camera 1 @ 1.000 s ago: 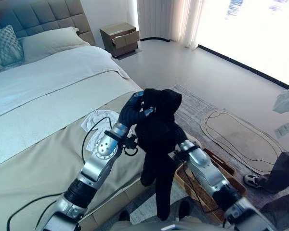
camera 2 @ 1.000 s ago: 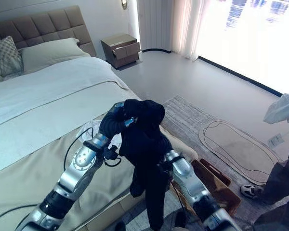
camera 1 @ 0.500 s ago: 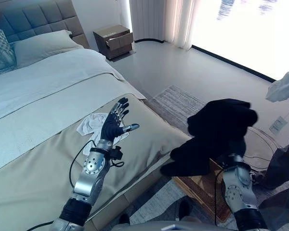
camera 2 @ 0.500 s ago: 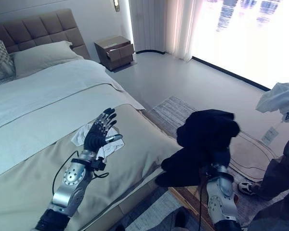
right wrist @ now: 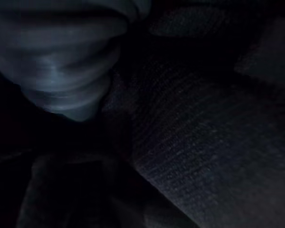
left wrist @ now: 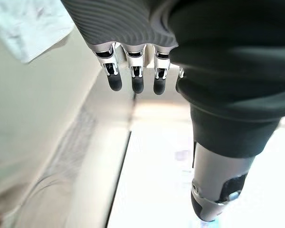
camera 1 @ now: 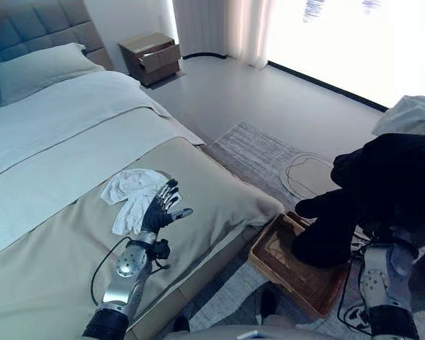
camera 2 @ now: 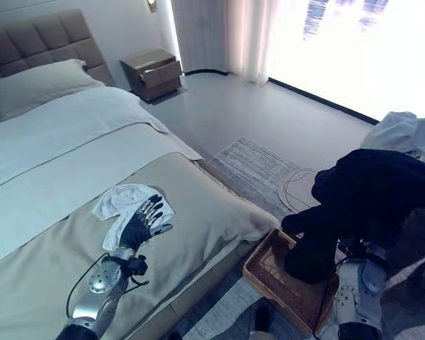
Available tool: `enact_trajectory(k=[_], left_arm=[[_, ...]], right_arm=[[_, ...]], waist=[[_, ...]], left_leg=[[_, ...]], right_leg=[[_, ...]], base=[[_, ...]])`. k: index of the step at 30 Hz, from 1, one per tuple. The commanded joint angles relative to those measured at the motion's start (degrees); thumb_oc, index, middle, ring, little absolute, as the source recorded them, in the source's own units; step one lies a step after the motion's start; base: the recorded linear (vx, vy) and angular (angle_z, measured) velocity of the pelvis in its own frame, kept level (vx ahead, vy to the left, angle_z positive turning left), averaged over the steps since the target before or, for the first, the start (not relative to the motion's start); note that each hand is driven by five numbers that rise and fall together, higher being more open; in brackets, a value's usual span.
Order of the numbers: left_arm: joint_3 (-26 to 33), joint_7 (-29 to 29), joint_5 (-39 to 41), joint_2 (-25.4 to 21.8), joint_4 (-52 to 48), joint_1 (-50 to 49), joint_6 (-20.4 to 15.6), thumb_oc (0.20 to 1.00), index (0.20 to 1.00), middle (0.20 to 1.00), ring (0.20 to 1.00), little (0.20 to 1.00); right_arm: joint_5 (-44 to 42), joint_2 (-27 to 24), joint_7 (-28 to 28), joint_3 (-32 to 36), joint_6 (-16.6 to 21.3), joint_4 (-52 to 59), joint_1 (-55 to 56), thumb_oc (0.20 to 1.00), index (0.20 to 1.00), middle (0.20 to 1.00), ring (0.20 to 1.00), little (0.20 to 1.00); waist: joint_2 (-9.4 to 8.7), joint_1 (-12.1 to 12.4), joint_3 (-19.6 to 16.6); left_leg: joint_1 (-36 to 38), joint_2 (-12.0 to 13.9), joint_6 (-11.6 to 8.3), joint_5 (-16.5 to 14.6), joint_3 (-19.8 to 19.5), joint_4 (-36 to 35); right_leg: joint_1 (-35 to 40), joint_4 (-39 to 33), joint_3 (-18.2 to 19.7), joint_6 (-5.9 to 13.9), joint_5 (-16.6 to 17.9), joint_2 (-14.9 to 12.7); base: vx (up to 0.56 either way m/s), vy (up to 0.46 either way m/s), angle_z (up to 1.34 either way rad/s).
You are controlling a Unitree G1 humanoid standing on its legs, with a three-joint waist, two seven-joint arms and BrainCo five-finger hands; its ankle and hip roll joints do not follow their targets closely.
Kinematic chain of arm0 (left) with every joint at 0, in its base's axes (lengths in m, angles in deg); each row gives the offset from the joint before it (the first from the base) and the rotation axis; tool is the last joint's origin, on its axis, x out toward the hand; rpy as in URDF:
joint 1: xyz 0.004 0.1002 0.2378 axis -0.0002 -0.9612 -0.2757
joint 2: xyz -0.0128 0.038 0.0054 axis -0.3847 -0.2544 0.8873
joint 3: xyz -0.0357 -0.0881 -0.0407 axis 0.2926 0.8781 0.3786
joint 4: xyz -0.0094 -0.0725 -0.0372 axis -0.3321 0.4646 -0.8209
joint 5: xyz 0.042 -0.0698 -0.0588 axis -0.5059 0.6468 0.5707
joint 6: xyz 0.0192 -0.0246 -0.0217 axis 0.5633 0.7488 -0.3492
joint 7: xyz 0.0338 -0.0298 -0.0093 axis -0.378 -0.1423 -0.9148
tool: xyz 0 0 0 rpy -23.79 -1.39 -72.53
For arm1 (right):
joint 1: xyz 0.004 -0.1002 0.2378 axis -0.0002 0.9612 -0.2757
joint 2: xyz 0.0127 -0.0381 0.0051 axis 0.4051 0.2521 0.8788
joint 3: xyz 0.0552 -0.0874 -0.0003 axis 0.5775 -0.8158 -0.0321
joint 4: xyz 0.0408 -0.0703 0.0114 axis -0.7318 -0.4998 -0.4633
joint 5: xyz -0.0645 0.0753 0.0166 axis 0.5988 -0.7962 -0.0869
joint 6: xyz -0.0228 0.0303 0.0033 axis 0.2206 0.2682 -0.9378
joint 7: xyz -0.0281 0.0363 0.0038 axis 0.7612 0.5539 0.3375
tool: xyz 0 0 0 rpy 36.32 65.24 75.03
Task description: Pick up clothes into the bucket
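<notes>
Black garment (camera 1: 382,191) drapes over the right hand, grip unseen, hanging above the wicker basket (camera 1: 283,265). Left hand (camera 1: 163,212), fingers spread, hovers beside a white cloth (camera 1: 131,195) on the bed (camera 1: 49,142).

Showing one black garment (camera 1: 382,191), one white garment (camera 1: 133,196), one wicker basket (camera 1: 280,263), one bed (camera 1: 64,156), one nightstand (camera 1: 150,58), two pillows (camera 1: 39,65), two rugs (camera 1: 258,152)

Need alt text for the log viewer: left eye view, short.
A black garment draped over the robot's raised right arm hangs above a woven basket on the floor beside the bed. The left hand is open above the bed's beige cover, next to a crumpled white cloth.
</notes>
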Motion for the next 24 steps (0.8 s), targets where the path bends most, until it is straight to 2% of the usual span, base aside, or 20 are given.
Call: enact_trajectory(k=[1, 10, 16, 23, 24], left_arm=[[0.20, 0.32, 0.19, -1.76, -2.52, 3.85, -4.71, 1.000, 1.000, 1.000, 1.000, 1.000], [-1.98, -3.37, 0.21, -3.70, -3.42, 6.01, -6.82, 1.000, 1.000, 1.000, 1.000, 1.000], [-0.73, -5.18, 1.40, -4.77, -7.16, 5.09, -7.91, 1.000, 1.000, 1.000, 1.000, 1.000], [-0.42, -7.75, 2.20, -6.21, -12.76, 6.31, -9.40, 1.000, 1.000, 1.000, 1.000, 1.000], [-0.58, -8.40, 1.93, -6.34, -13.62, 6.73, -9.42, 1.000, 1.000, 1.000, 1.000, 1.000]], right_arm=[[4.37, -4.43, -2.07, 0.92, 2.67, 0.69, -8.23, 0.200, 0.200, 0.200, 0.200, 0.200], [8.08, -8.20, -7.46, -4.65, 1.52, -6.52, -17.89, 0.200, 0.200, 0.200, 0.200, 0.200], [10.77, -9.85, -10.27, -6.27, 1.09, -9.90, -21.37, 0.200, 0.200, 0.200, 0.200, 0.200], [13.10, -14.11, -14.26, -9.34, -0.26, -16.65, -28.45, 0.200, 0.200, 0.200, 0.200, 0.200], [12.97, -14.78, -14.67, -9.55, -0.25, -17.57, -29.52, 0.200, 0.200, 0.200, 0.200, 0.200]], waist=[[-0.87, -0.17, 4.77], [0.41, 0.36, 14.03], [1.28, 0.42, 16.62], [2.78, 0.59, 19.07], [3.02, 0.68, 19.24]], left_leg=[[-5.55, 1.20, 0.89, -1.57, -1.90, 7.70], [-16.05, 1.71, 0.77, -2.39, -2.28, 16.10], [-24.46, 1.85, 0.48, -3.47, -3.39, 22.29], [-34.79, 1.79, 0.56, -4.46, -4.09, 28.35], [-36.19, 1.80, 0.47, -5.41, -4.19, 29.80]], right_leg=[[2.32, 10.93, 0.52, 5.35, -7.32, -5.49], [-8.87, 18.64, 2.75, 4.42, -8.04, -6.09], [-16.68, 24.39, 3.77, 3.25, -9.42, -5.94], [-27.07, 30.24, 5.58, 2.58, -10.27, -6.06], [-28.36, 31.58, 5.87, 2.54, -11.15, -6.08]], base=[[-0.17, 0.023, -0.31], [-0.15, -0.013, -0.14], [-0.10, -0.048, 0.01], [-0.10, -0.024, -0.02], [-0.06, 0.000, 0.04]])
